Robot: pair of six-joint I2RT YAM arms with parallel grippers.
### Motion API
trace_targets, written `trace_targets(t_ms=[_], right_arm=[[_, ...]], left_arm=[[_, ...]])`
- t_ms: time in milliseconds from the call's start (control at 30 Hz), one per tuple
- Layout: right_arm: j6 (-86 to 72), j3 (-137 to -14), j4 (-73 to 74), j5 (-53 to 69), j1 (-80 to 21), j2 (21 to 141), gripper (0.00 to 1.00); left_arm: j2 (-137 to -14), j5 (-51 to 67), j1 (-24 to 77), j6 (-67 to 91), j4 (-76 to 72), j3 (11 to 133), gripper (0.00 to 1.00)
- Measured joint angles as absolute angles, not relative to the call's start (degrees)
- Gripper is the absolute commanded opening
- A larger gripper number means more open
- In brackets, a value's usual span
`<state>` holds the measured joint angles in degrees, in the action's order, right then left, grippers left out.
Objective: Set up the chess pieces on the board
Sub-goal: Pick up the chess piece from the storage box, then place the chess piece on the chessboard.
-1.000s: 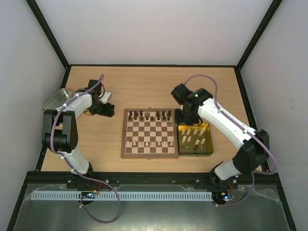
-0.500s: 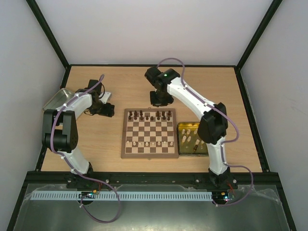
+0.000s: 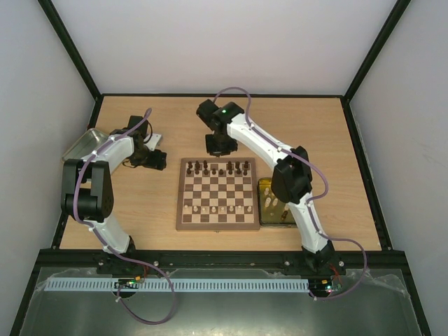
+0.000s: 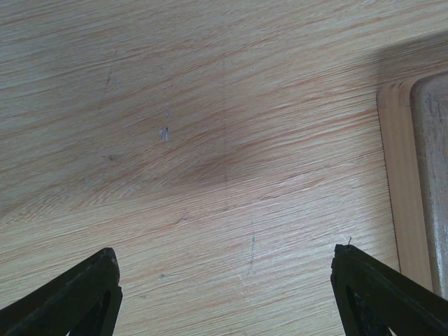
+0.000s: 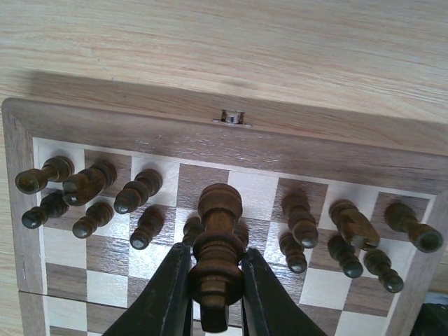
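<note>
Gripping a dark brown turned wooden chess piece (image 5: 218, 231) between closed jaws, the right gripper (image 5: 215, 280) hangs over the far rows of the flat checkered wooden chessboard (image 5: 140, 133). Other dark figures (image 5: 137, 190) crowd those rows and cream ones (image 3: 217, 208) line the near side. The left gripper (image 4: 224, 262) stands wide open and empty above the wooden tabletop (image 4: 210, 105), well left of the board.

Dark chess pieces (image 5: 138, 190) stand on the checkered board (image 5: 126, 133)
</note>
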<state>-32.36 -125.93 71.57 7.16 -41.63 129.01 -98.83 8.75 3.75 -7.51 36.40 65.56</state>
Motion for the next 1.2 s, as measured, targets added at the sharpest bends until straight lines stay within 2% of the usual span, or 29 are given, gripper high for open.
trace_targets(t_ms=[933, 1200], right_arm=[[-32.34, -125.40, 70.26, 9.15, -43.20, 134.80, 0.09], [-32.32, -125.40, 70.19, 9.45, -43.22, 135.11, 0.16]], left_arm=[[-99.53, 8.75, 3.75, -7.53, 36.29, 65.56, 0.83], [-99.92, 8.75, 3.75, -7.53, 36.27, 65.56, 0.82]])
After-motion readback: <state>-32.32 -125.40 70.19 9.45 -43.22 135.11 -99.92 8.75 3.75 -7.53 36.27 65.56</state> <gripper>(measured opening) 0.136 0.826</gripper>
